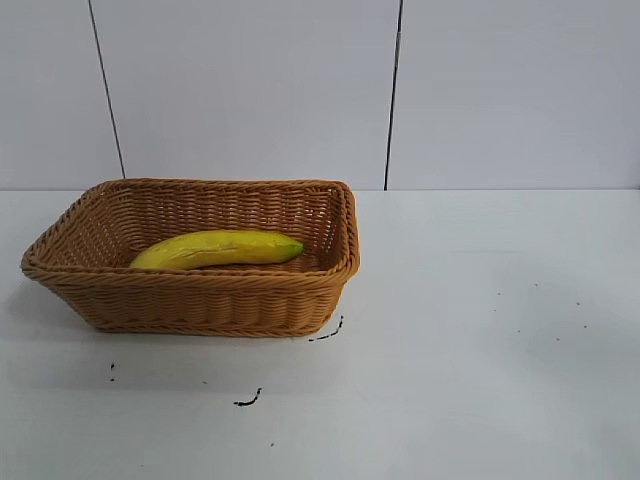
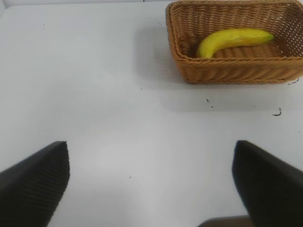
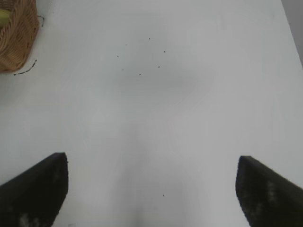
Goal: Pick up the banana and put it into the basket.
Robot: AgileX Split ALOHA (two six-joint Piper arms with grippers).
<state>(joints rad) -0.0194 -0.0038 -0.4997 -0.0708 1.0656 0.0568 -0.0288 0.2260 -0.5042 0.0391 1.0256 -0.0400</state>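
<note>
On the left of the exterior view, the basket (image 1: 200, 300) is sitting on the white desk (image 1: 480, 330), and the banana (image 1: 218, 248) is lying inside it, lengthwise along the bottom, its greenish tip pointing toward the basket's right-hand wall. Nothing is gripping it. Judging from that, the placing itself is looking finished, and the step in hand is most likely the retreat of the arms to rest.

The left claw (image 2: 151, 184) is hovering over bare desk well apart from the basket, its two dark fingers (image 2: 33, 184) spread wide with nothing between them. The right claw (image 3: 151, 189) is likewise released and empty, its fingers (image 3: 267, 191) standing far apart above open desk, with only a corner of the basket (image 3: 16, 38) showing at the edge of its wrist view.

To do this step well, the right arm should be pulling back along a clear line, staying away from the basket's braided rim so that nothing is being nudged or tipped, and keeping its claw released so no wicker is being snagged. The left arm need only be holding its place.

Counting from left to right: one basket, one banana in it, one desk, and two claws. A few small dark marks (image 1: 248, 400) are dotting the desk in front of the basket.
</note>
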